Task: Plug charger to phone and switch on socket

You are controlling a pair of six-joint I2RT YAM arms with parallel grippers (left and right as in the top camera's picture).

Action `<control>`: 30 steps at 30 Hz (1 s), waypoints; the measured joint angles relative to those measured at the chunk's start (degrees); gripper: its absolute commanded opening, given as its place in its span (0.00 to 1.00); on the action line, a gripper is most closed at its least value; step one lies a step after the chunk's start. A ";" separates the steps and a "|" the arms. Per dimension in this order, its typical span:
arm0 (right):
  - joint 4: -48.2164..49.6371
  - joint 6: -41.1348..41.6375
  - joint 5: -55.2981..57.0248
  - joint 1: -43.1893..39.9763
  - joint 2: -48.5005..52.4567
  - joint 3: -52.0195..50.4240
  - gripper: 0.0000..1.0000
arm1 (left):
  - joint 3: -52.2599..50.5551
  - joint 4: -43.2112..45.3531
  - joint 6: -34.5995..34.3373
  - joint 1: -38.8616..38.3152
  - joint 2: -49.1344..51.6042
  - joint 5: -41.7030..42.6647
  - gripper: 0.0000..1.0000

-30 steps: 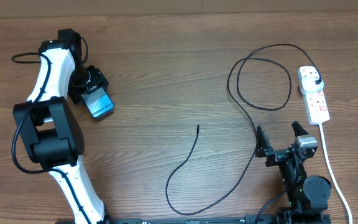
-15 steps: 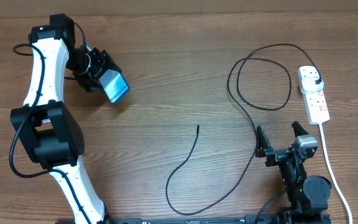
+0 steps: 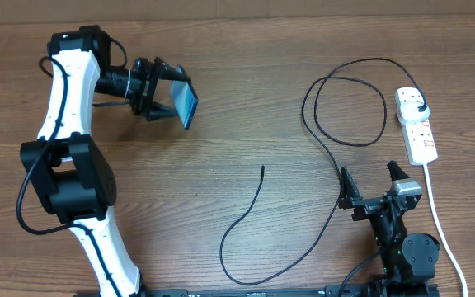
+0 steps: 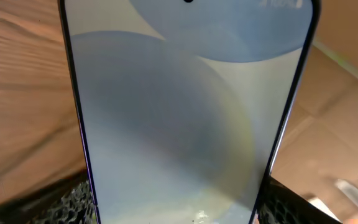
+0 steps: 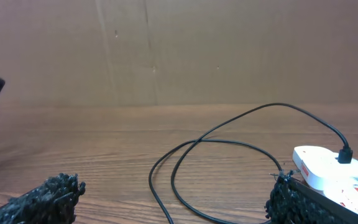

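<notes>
Left gripper [image 3: 170, 97] clamps the phone [image 3: 186, 103]; right gripper [image 3: 371, 186] gapes, holding nothing.
Since a second ago the phone has swung rightward and turned on edge. The charger [image 3: 261, 172] tip lies mid-table, its plug in the socket [image 3: 423, 136].

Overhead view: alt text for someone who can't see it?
Left gripper holds the phone at upper left. The charger, plugged into the socket at right, trails its loose end to mid-frame; right gripper sits open at bottom right.
</notes>
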 measured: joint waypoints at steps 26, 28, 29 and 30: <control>-0.02 -0.04 -0.07 0.02 0.00 0.00 1.00 | 0.00 -0.24 -13.07 -0.96 0.00 12.55 0.04; 0.00 -0.04 -0.04 0.02 0.00 0.00 1.00 | 0.00 -0.24 -13.11 -0.96 0.00 12.52 0.04; -0.02 -0.02 -0.02 0.02 0.00 0.00 1.00 | 0.00 -0.24 -13.14 -0.96 0.00 12.52 0.04; -0.02 -0.04 -0.04 0.00 0.00 0.00 1.00 | 0.00 -0.24 -13.20 -0.96 0.00 12.52 0.04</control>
